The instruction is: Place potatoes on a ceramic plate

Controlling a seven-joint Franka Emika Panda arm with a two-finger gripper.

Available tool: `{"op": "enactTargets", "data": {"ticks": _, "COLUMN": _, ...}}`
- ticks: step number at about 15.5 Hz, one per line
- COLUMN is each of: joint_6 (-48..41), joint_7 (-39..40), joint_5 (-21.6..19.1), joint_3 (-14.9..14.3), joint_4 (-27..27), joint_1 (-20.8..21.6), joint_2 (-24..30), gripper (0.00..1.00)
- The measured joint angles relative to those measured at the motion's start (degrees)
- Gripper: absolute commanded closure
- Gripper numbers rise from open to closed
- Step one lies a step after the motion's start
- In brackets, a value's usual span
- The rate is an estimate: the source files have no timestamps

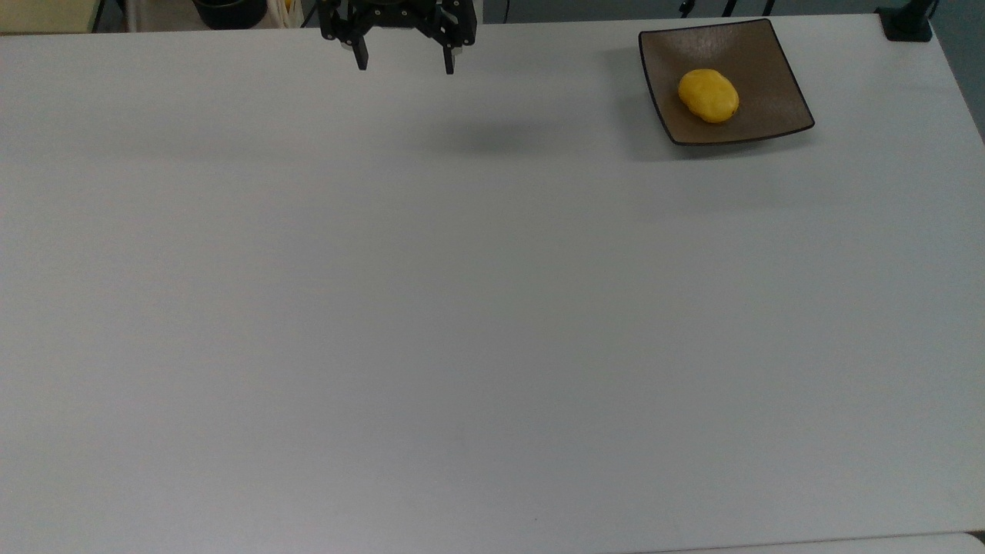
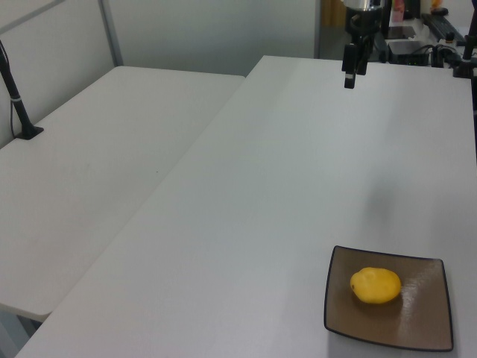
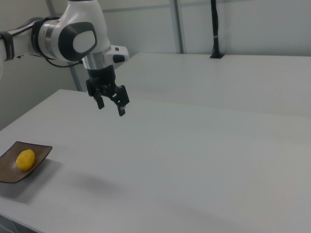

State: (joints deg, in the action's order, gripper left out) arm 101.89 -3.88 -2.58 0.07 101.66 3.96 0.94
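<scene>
The yellow potato (image 1: 708, 95) lies on the square brown ceramic plate (image 1: 769, 69) at the top view's upper right. The same potato (image 2: 376, 286) rests on the plate (image 2: 421, 321) at the left view's lower right, and the potato (image 3: 25, 159) sits on the plate (image 3: 9, 172) at the right view's lower left. My gripper (image 1: 404, 65) hangs open and empty above the table's far edge, well to the left of the plate in the top view. The gripper (image 3: 111, 108) floats high above the table in the right view, and the gripper (image 2: 349, 77) is far behind the plate in the left view.
A wide white table (image 1: 462, 308) carries the plate. A second white table (image 2: 97, 171) adjoins it on the left view's left. A black post base (image 1: 908, 23) stands at the top view's upper right corner. Dark equipment (image 2: 417, 37) sits beyond the table's far end.
</scene>
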Motion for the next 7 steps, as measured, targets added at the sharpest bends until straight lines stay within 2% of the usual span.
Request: {"op": "enactTargets", "data": {"ticks": 7, "joint_6": -0.9, "joint_7": 2.4, "joint_5": 0.2, "joint_3": 0.0, "joint_4": 0.0, "joint_1": -0.4, "joint_2": 0.6, "gripper": 0.0}}
